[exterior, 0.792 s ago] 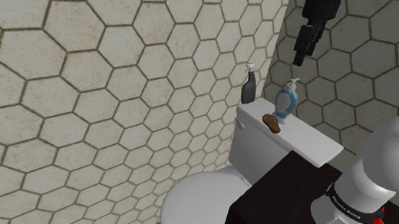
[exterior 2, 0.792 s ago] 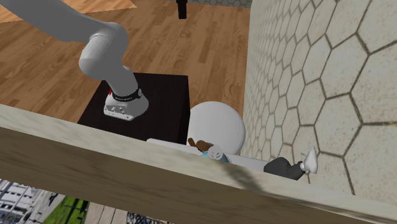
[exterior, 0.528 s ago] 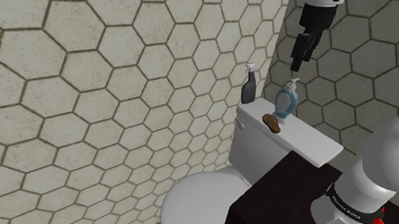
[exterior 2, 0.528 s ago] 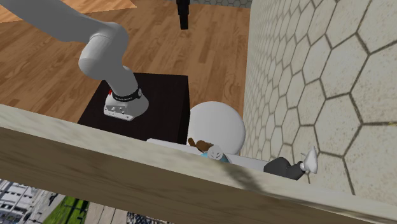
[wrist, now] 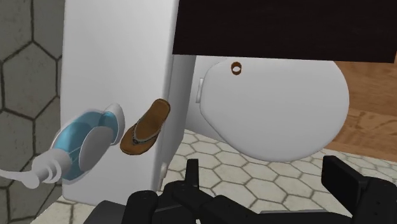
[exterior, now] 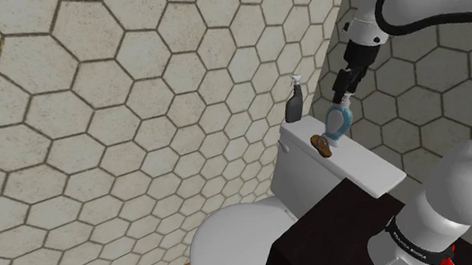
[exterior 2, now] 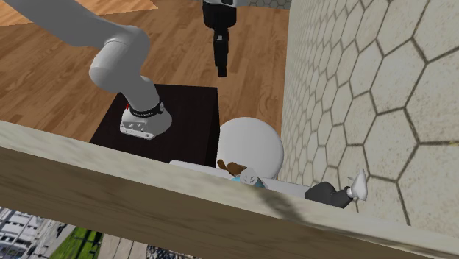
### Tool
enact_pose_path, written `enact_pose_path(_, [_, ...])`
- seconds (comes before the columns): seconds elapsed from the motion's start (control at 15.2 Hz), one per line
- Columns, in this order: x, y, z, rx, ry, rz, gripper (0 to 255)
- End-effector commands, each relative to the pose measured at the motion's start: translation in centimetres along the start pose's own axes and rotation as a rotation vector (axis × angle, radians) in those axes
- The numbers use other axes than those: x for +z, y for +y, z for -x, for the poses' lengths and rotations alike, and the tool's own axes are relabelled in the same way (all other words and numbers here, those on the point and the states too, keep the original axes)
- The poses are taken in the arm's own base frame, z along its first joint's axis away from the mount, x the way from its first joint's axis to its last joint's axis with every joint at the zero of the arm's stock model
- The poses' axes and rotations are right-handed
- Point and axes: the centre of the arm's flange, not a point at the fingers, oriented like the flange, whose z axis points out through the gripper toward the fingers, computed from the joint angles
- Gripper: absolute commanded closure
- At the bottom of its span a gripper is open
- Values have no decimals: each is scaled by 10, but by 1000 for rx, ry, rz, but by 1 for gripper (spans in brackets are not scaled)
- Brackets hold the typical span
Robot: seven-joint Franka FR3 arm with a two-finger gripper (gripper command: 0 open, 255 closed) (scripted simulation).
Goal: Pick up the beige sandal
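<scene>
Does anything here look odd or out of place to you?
Yes: a brown sandal lies on the toilet tank lid, beside the blue soap dispenser. Footwear there looks misplaced; nothing seems spilled or broken.

- shoulder view: beside the stand, facing the tank at middling range.
- second exterior view: high over a ledge behind the tank, looking down, facing the arm.
- wrist view: close above the tank, looking down.
- all three share the tank top.

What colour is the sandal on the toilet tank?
The sandal is brown with a greyish strap; it shows best in the wrist view.
</scene>
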Motion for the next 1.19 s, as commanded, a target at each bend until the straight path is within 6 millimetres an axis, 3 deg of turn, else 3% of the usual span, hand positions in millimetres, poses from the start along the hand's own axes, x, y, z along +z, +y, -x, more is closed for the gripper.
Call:
enact_pose_path(0.0, [24, 12, -5, 18, 12, 0, 0])
enact_pose_path(1.12, [215, 121, -39, 174, 95, -3, 0])
